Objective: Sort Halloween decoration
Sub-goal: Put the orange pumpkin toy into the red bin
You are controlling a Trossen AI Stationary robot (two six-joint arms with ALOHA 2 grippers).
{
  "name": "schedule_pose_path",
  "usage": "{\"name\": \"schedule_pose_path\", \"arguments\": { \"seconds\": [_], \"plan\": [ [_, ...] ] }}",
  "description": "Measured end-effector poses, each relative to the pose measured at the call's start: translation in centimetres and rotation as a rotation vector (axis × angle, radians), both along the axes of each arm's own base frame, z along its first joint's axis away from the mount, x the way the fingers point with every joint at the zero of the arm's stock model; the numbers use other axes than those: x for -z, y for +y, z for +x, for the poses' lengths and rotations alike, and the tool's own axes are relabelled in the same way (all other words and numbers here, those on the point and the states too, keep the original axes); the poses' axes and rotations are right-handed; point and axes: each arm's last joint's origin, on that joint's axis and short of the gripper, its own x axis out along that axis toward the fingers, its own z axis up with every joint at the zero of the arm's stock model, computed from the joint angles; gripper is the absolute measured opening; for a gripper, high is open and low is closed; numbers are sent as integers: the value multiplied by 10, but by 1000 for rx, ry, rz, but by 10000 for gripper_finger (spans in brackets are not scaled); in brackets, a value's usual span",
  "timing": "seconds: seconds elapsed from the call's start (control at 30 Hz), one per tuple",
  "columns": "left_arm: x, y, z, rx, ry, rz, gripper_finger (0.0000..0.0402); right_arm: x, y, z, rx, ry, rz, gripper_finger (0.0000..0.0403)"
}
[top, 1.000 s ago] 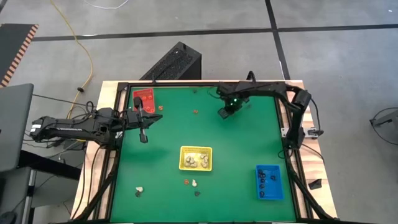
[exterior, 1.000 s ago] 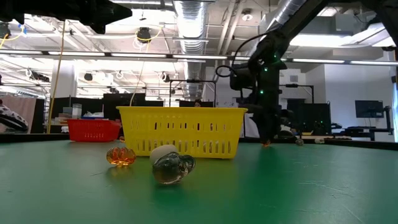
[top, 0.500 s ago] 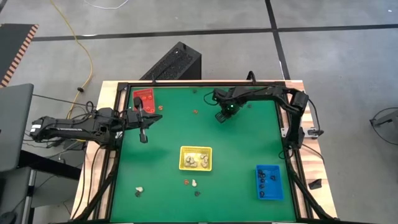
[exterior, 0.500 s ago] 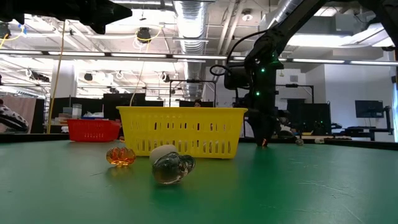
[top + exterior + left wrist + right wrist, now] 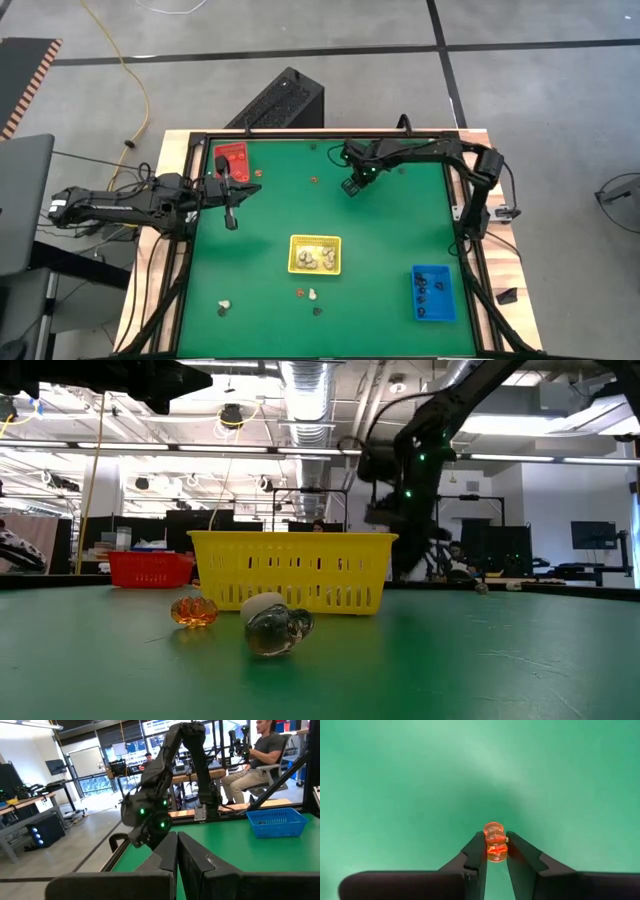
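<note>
Over the green table (image 5: 395,780), right end effector (image 5: 495,851) pinches an orange trinket (image 5: 494,842).

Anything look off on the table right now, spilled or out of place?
Nothing spilled or damaged. A few trinkets lie loose on the green mat near the yellow tray, unsorted. The right gripper holds an orange trinket.

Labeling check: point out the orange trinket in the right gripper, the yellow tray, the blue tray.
orange trinket (image 5: 495,842), right wrist view, its middle between the fingers
yellow tray (image 5: 294,255), high view, its left rim
blue tray (image 5: 433,318), high view, its near rim
</note>
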Motion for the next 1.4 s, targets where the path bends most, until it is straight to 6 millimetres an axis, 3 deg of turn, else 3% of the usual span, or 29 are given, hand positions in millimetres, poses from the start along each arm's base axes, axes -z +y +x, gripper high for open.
{"name": "schedule_pose_path", "arguments": {
  "seconds": [0.13, 0.37, 0.53, 0.73, 0.87, 0.97, 1.1, 1.4],
  "plan": [
    [0, 0, 0, -2, 3, 8, 0, -16, 11, 21, -23, -207, -66, 90],
    [-1, 0, 0, -19, -3, 15, 0, -38, 40, 83, -157, -651, -214, 90],
    [-1, 1, -1, -48, -4, 31, 0, -50, 35, 140, -250, -795, -274, 90],
    [-5, 2, -6, -98, -26, 32, 0, -32, 15, 214, -352, -862, -234, 90],
    [-7, 3, -18, -119, -37, 28, 0, -21, -1, 247, -373, -915, -231, 90],
    [-8, 2, -29, -120, -47, 28, 0, -6, -12, 261, -375, -934, -256, 97],
    [-8, 3, -42, -142, -55, 26, 0, 11, -17, 263, -350, -1021, -280, 109],
    [-8, 4, -51, -161, -71, 24, 0, 15, -12, 266, -426, -1025, -378, 113]
  ]
}}
